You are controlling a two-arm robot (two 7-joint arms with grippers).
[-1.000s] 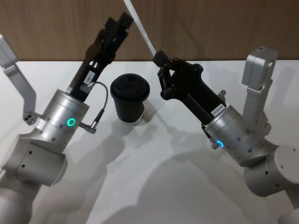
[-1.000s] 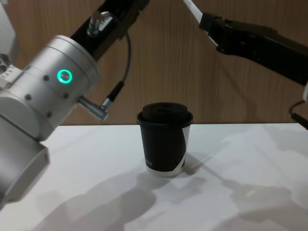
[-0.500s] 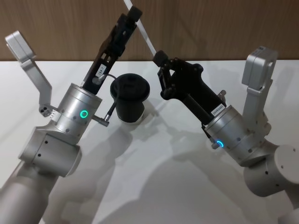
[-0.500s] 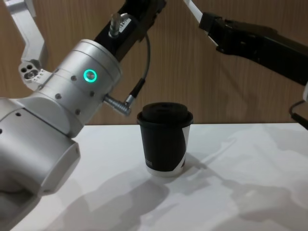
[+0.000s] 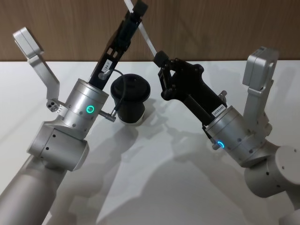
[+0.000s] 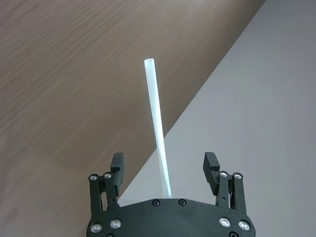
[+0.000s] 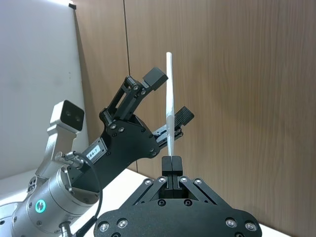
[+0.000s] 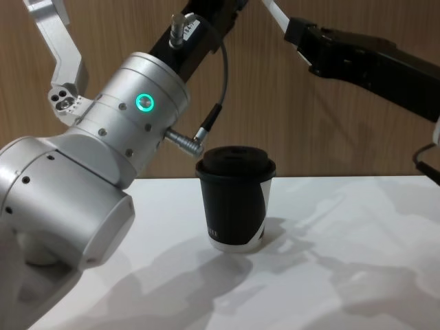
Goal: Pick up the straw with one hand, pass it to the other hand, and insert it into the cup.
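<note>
**Straw [image 5: 148, 41] gripped by the right claw [image 5: 159, 58], with the left claw [image 5: 139, 7] spread open around it**

Head view: My right claw, on the silver-grey arm, is raised above the white bench [image 5: 154, 187], just behind and to the right of the cup [image 5: 130, 99]. It pinches the lower end of the thin white straw, which slants up and to the left. My left claw reaches up past the cup to the straw's upper part. The black cup stands upright on the bench with its lid on.

Left wrist view: The left claw [image 6: 164, 161] has its fingers wide apart. The straw [image 6: 157, 128] runs up the gap between them, apart from both.

Right wrist view: The right claw [image 7: 171, 160] has its fingers closed tight on the base of the straw [image 7: 170, 98]. Beyond it, the left claw [image 7: 169, 96] has one finger on each side of the straw.

Chest view: The cup [image 8: 235, 199] sits on the bench [image 8: 344, 275] with its white patch facing me. The right claw [image 8: 295, 31] is high on the right in front of a wood-panelled wall [image 8: 330, 130]. The straw [image 8: 273, 8] pokes out of it towards the top edge.
</note>
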